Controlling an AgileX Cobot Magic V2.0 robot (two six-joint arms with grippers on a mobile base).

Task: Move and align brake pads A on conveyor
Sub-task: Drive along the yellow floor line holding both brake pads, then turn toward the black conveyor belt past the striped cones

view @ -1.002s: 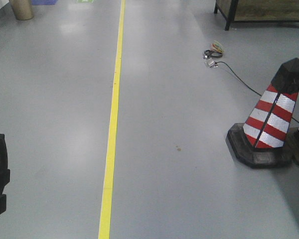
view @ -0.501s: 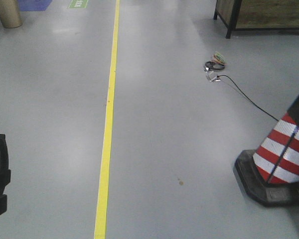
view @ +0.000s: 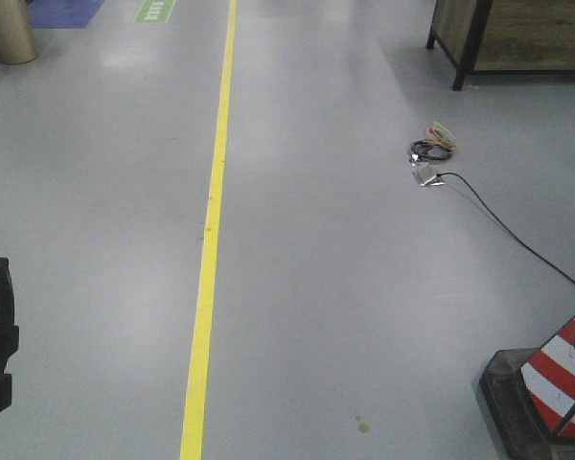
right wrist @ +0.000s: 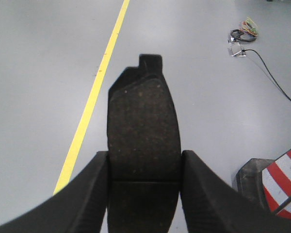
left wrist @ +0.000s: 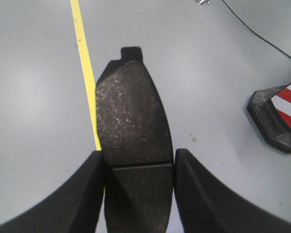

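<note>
Since the earlier frame the striped cone (view: 546,393) has slid to the lower right corner of the front view, and the yellow line (view: 209,259) stays left of centre. Left tool (left wrist: 138,167) is clamped on a brake pad A (left wrist: 132,131), tab end pointing away, beside the yellow line. Right tool (right wrist: 144,170) grips another brake pad A (right wrist: 143,131) likewise. Conveyor not visible
</note>
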